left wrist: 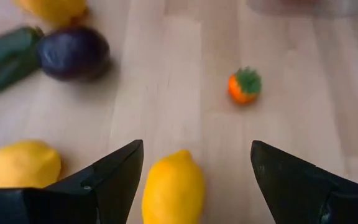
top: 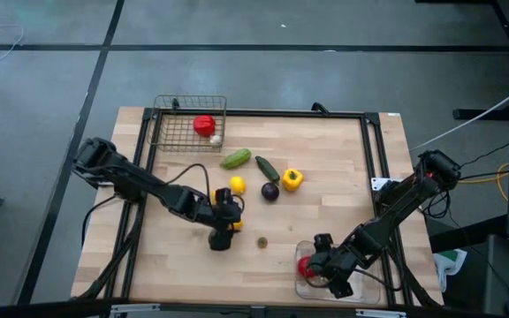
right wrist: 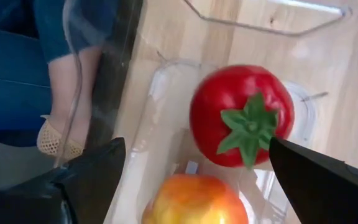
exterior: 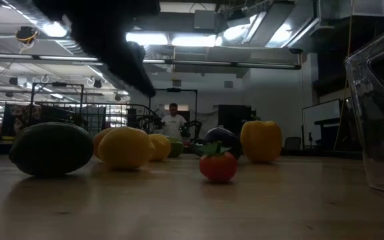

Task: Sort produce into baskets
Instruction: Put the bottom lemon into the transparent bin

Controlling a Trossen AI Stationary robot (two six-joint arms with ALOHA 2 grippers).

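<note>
Near edge of desk (top: pixel 325 177): right end effector (top: pixel 323 265) over the clear tray (top: pixel 368 291), fingers spread wide, nothing between them. In the tray, a red tomato (right wrist: pixel 241 115) with green calyx and, just beside it, an orange-red fruit (right wrist: pixel 194 200).

Left of the tray: left end effector (top: pixel 224 231) low over the desk, fingers (left wrist: pixel 114 171) parted. A yellow lemon (left wrist: pixel 174 186) lies on the desk below them. A second yellow fruit (left wrist: pixel 18 163) sits just beside it.

Between the two arms: a small orange piece with green top (left wrist: pixel 244 86), alone on bare wood.

Mid-desk cluster: dark purple piece (top: pixel 270 190), yellow bell pepper (top: pixel 292 179), dark green cucumber (top: pixel 267 168), lighter green piece (top: pixel 236 159), yellow fruit (top: pixel 237 185).

Far left corner: wire basket (top: pixel 173 132) holding a red item (top: pixel 204 124) with a small white one (top: pixel 216 139) beside it.

Beyond the desk, a person (exterior: pixel 173 120) stands in the room.
</note>
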